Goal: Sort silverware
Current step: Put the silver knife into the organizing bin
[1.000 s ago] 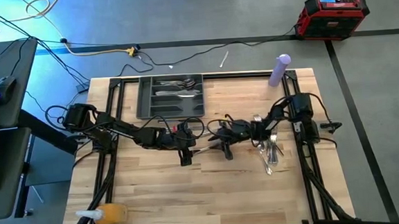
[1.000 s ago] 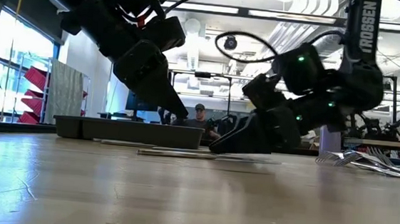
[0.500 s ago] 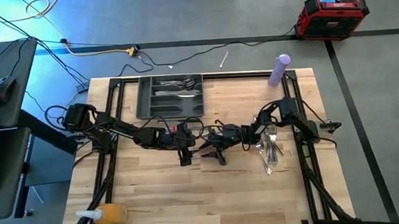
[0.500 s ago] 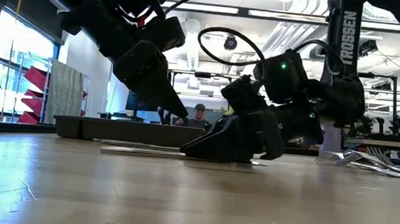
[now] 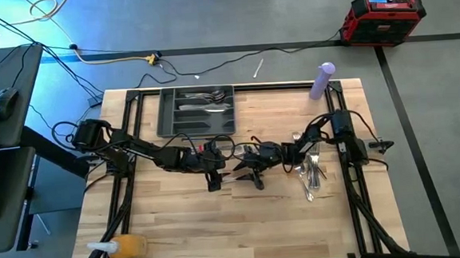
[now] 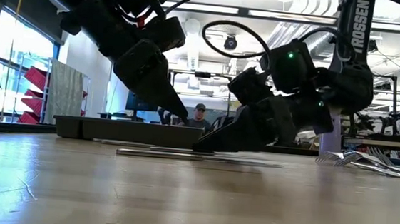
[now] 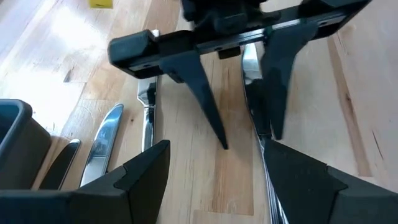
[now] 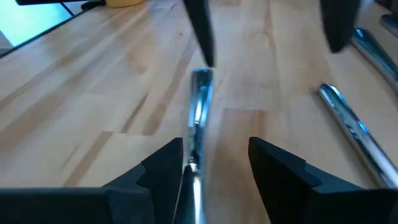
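One slim piece of silverware (image 8: 200, 99) lies flat on the wooden table (image 5: 179, 220) at mid-table. It also shows in the low view (image 6: 154, 153). My right gripper (image 8: 216, 144) stands open and low over it. The piece runs between its fingers, close along one finger (image 8: 166, 167). My left gripper (image 7: 214, 149) hangs open just above the table, facing the right gripper (image 5: 247, 174), and holds nothing. A heap of silverware (image 5: 311, 172) lies under the right arm. The dark grey tray (image 5: 169, 117) stands at the far side with some pieces inside. My right gripper comes slanting down from the table's right with its fingers along the piece (image 8: 198, 134), which lies flat on the table. I cannot tell whether the near finger touches it.
Two loose pieces (image 7: 102, 146) lie on the table near the tray's corner (image 7: 12, 124). Another piece (image 8: 348, 127) lies beside the left gripper's fingers. A purple bottle (image 5: 323, 79) stands at the far right. An orange bottle (image 5: 125, 247) lies at the near left corner.
My right gripper has moved toward the table's left, closer to the left gripper, staying low over the table. The flat piece beneath it has slid a little to the left along the table.
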`<move>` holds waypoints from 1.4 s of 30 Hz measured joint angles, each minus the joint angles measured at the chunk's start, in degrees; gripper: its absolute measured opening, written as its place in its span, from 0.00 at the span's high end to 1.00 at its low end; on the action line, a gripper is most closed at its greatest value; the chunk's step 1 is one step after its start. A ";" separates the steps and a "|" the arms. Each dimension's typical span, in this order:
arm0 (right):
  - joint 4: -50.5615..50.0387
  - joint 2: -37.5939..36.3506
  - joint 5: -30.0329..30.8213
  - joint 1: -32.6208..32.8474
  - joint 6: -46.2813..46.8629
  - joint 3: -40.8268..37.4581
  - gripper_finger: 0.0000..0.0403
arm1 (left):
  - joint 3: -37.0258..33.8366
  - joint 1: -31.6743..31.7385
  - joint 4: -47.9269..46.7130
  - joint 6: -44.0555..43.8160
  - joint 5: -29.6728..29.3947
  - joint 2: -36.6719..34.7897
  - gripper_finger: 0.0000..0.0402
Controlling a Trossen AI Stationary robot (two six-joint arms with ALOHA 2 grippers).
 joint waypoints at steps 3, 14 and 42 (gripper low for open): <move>-0.02 -0.02 0.48 1.30 -0.02 0.00 0.56 | 0.00 0.00 0.00 0.01 0.49 0.00 0.40; -2.61 1.80 14.86 6.26 -0.59 1.65 0.47 | 0.00 0.02 0.03 0.01 0.90 0.00 0.40; -13.51 5.58 12.94 5.91 -2.57 10.11 0.95 | 0.00 -0.02 -0.10 -0.04 0.13 -0.14 0.40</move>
